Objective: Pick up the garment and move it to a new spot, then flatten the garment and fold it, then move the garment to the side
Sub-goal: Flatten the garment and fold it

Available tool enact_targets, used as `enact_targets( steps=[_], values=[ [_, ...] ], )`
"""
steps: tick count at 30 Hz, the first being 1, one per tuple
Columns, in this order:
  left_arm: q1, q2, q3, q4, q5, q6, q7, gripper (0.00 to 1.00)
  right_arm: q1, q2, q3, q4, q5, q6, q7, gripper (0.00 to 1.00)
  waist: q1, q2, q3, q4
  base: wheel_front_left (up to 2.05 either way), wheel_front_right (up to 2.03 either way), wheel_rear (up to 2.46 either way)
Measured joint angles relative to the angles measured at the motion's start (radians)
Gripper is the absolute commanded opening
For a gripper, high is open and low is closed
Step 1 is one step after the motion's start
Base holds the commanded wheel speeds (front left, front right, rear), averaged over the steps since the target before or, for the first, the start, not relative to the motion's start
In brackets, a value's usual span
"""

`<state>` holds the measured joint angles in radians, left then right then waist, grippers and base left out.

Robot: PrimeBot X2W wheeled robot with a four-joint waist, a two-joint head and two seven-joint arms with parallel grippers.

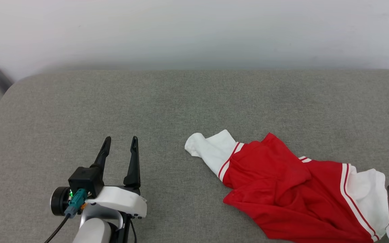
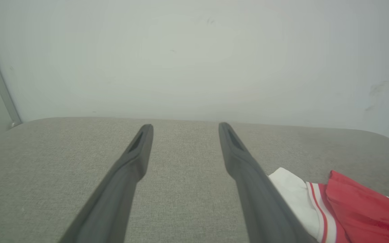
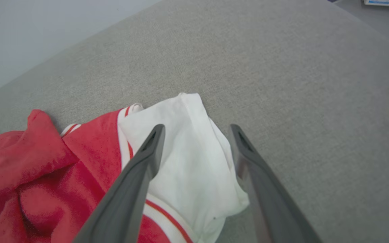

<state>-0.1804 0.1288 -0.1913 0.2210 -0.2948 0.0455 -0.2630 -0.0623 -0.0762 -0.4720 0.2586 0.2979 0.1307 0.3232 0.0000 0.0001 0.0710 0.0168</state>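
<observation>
One garment (image 1: 282, 189), a red jersey-style T-shirt with two white short sleeves and red-and-white stripe trim, is seen crumpled on the grey woven padded surface (image 1: 181, 101), at its near right part; one sleeve is stretched toward the middle of the surface, the other lies at the right end of the heap; no lettering can be made out among the folds. Two grippers are counted, each with two long dark fingers. The left gripper (image 1: 121, 140) is held above bare grey fabric, well apart from the garment and to its left; its two fingers are spread wide and nothing is grasped between them. The right gripper (image 3: 197, 128) is seen in its wrist view over the right-hand white sleeve; its fingers are parted, one over the sleeve and one at the sleeve's outer edge, and the cloth is not pinched. A pale plain wall (image 1: 194, 30) is seen behind the surface.
</observation>
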Motion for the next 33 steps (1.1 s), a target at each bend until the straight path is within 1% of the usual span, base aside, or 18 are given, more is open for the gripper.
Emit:
enact_targets(
  steps=[4, 7, 12, 16, 20, 25, 31, 33],
  values=[
    [0.019, 0.004, 0.002, 0.006, -0.008, 0.005, 0.001, 1.00, -0.002, -0.037, 0.060, -0.066, -0.050, 0.000, -0.151, 1.00, 0.0000, -0.0001, -0.019, -0.001, 0.00, 0.00, 0.00],
    [0.034, 0.008, 0.003, 0.011, -0.011, 0.008, 0.006, 1.00, 0.005, -0.045, 0.132, -0.116, -0.093, 0.000, -0.237, 1.00, 0.0000, 0.0000, -0.039, 0.000, 0.00, 0.00, 0.00],
    [0.056, 0.017, 0.004, 0.016, -0.018, 0.012, 0.016, 1.00, 0.046, -0.039, 0.265, -0.190, -0.132, 0.000, -0.307, 1.00, -0.0001, 0.0000, -0.067, -0.003, 0.00, 0.00, 0.00],
    [0.067, 0.024, 0.002, 0.016, -0.019, 0.012, 0.024, 1.00, 0.091, -0.017, 0.316, -0.259, -0.151, 0.000, -0.326, 1.00, -0.0001, -0.0001, -0.081, -0.007, 0.00, 0.00, 0.00],
    [0.080, 0.029, -0.002, 0.016, -0.024, 0.016, 0.035, 1.00, 0.145, -0.004, 0.362, -0.319, -0.165, 0.000, -0.323, 1.00, -0.0001, 0.0000, -0.092, -0.014, 0.00, 0.00, 0.00],
    [0.092, 0.041, -0.005, 0.011, -0.027, 0.024, 0.059, 1.00, 0.198, 0.013, 0.422, -0.374, -0.166, 0.000, -0.304, 1.00, -0.0001, -0.0001, -0.097, -0.047, 0.00, 0.00, 0.00],
    [-0.012, 0.040, -0.044, 0.043, -0.049, -0.026, 0.153, 1.00, 0.183, 0.018, 0.444, -0.413, -0.167, 0.000, -0.292, 1.00, -0.0001, -0.0001, -0.065, -0.089, 0.00, 0.00, 0.00],
    [-0.079, 0.037, -0.056, 0.053, -0.063, -0.056, 0.186, 1.00, 0.162, 0.019, 0.449, -0.419, -0.166, 0.000, -0.288, 1.00, -0.0001, -0.0001, -0.042, -0.099, 0.00, 0.00, 0.00]
  ],
)
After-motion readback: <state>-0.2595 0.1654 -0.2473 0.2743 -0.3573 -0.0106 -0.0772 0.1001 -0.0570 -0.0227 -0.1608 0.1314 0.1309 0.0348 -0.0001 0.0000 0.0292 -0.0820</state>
